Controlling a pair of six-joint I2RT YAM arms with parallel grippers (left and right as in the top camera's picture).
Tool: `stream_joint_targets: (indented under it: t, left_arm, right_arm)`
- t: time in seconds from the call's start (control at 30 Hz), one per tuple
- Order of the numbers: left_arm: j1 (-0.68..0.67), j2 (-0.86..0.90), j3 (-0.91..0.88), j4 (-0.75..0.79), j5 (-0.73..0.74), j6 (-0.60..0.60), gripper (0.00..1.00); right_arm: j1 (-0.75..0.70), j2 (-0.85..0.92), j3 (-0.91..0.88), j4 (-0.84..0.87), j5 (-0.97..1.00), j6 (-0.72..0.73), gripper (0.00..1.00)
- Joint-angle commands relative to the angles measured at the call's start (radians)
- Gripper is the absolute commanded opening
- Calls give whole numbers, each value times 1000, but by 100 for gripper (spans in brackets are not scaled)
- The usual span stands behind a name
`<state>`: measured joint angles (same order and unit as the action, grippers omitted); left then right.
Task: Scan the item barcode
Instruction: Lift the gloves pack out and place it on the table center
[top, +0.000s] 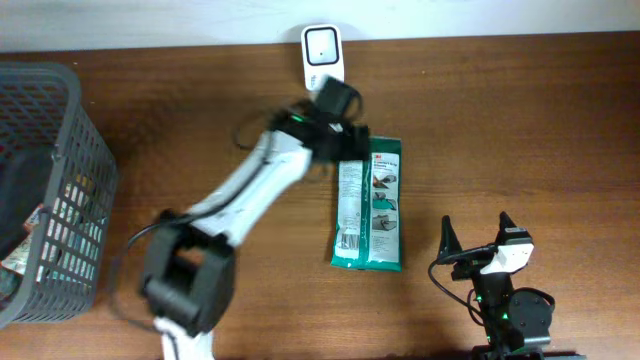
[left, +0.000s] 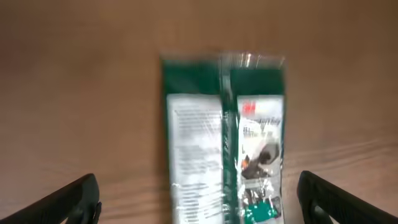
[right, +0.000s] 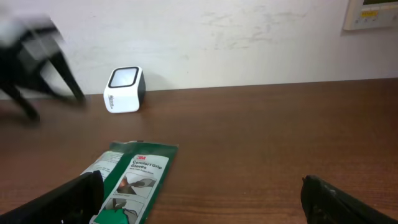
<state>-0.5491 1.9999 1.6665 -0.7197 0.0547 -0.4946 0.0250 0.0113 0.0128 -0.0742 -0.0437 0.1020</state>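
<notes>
The glove packet (top: 368, 205) lies flat on the surface (top: 180, 100) near the scanner (top: 323, 55). The left claw (top: 345, 140) is spread above the packet end nearest the scanner, gripping nothing. The right claw (top: 476, 235), also spread, stands farthest from the scanner.

The left arm (top: 255, 180) has a long white link between bulky black joint housings, a small green light (top: 297, 120) near its black wrist, and thin black cables (top: 240, 130) looping beside it. The right arm (top: 505, 305) is mostly black, with a white block (top: 514, 256) at the wrist, a green dot (top: 505, 318) glowing lower down, and thin dark wires curving along its side. The left fingers (left: 68, 202) and right fingers (right: 68, 202) are matte black bars, smooth and tapering with softly rounded edges; from above the right pair look like pointed prongs.
</notes>
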Motion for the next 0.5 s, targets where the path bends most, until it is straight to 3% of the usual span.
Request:
stream_joint_targets:
  t: [0.0, 0.13, 0.17, 0.23, 0.37, 0.47]
  left_arm:
    - [187, -296, 63, -45, -11, 311, 99]
    - [595, -579, 63, -61, -53, 343, 99]
    - [786, -636, 63, -64, -74, 343, 99]
    - [1036, -639, 61, -74, -78, 343, 99]
    - [1236, -591, -11, -98, -77, 369, 100]
    - [1292, -496, -48, -142, -77, 722, 100]
  right_arm:
    - [-6, -5, -7, -1, -5, 3, 98]
    - [-6, -5, -7, -1, -5, 3, 98]
    - [-6, -5, -7, -1, -5, 3, 98]
    - [-6, -5, -7, -1, -5, 3, 98]
    - [-6, -5, -7, -1, -5, 3, 99]
    - [-6, -5, -7, -1, -5, 3, 98]
